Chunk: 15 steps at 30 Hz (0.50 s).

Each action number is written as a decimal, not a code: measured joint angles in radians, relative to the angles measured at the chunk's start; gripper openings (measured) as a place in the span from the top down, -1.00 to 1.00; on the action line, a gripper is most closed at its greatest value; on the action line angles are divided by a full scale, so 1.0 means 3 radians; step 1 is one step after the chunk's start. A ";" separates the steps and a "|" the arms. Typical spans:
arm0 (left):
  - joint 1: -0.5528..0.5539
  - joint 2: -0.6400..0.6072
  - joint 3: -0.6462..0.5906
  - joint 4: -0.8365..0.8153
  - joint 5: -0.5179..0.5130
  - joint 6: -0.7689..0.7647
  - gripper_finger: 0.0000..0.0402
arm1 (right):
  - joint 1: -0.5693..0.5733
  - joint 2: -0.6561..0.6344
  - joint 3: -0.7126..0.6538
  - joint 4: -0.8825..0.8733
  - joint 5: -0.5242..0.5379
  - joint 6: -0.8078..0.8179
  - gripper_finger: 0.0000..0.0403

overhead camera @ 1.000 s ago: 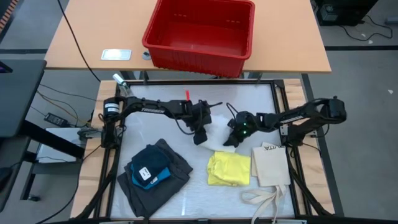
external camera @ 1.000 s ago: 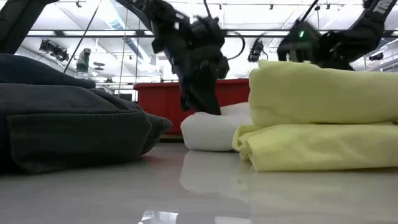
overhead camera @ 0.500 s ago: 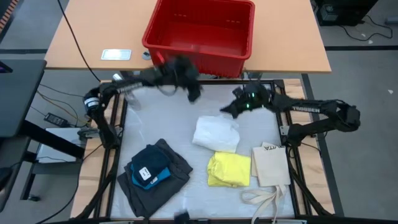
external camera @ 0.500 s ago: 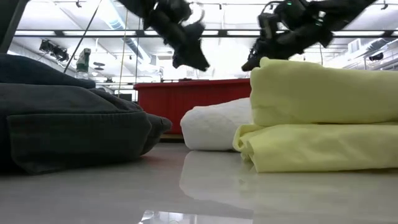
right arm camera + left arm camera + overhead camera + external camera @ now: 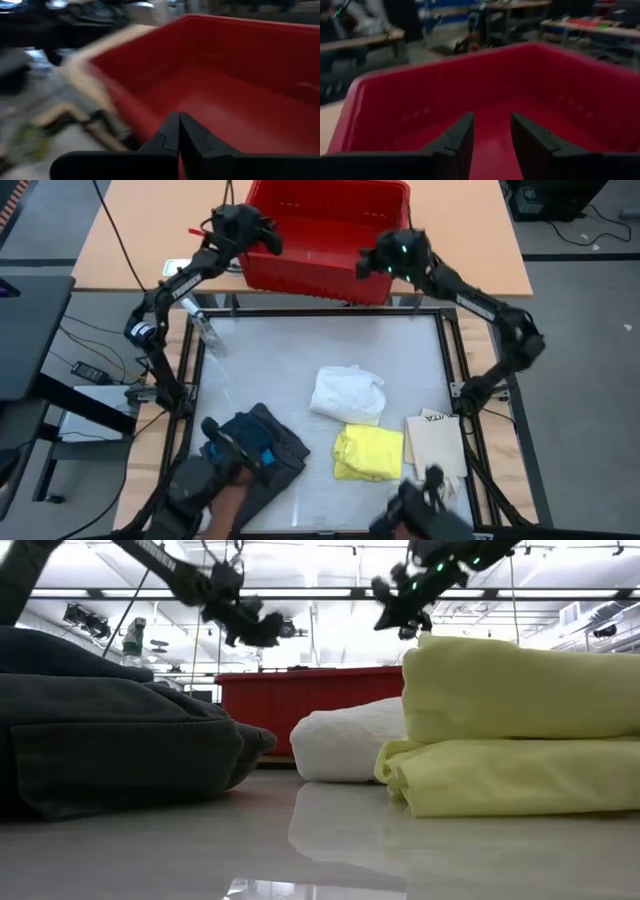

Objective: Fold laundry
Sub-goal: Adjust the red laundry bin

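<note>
Both arms have swung up from the clothes to the red bin [image 5: 322, 230]. The left gripper [image 5: 268, 242] is partly open and empty; the right gripper [image 5: 372, 262] is closed and empty. The grey shorts [image 5: 262, 465], white cloth [image 5: 348, 393] and yellow cloth [image 5: 368, 452] lie on the table. Next, reach down slowly and pinch an edge.

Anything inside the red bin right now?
The red bin looks empty: the high view and both wrist views show only bare red floor and walls. The left gripper and right gripper hover at its near rim, hiding small patches there.
</note>
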State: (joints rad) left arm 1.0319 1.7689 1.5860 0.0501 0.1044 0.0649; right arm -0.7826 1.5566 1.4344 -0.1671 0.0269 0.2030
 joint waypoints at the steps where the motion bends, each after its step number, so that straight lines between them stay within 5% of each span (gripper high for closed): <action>1: 0.0070 0.0052 -0.0001 -0.0005 0.0001 -0.0029 0.34 | -0.0079 0.0125 0.0129 -0.0084 0.0029 -0.0055 0.96; 8: 0.0224 0.0417 -0.0004 -0.0263 0.0234 -0.0216 0.34 | -0.0463 0.0809 0.0684 -0.0953 -0.0287 -0.0127 0.97; 15: 0.0079 0.0270 0.0016 -0.1051 0.0562 -0.0200 0.34 | -0.0494 0.0750 0.0750 -0.1666 -0.0479 -0.0265 0.97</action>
State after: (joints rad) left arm 1.0555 1.8500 1.5909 -0.2651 0.2729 0.0050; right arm -0.9309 1.7815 1.6595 -0.6668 -0.1169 0.1236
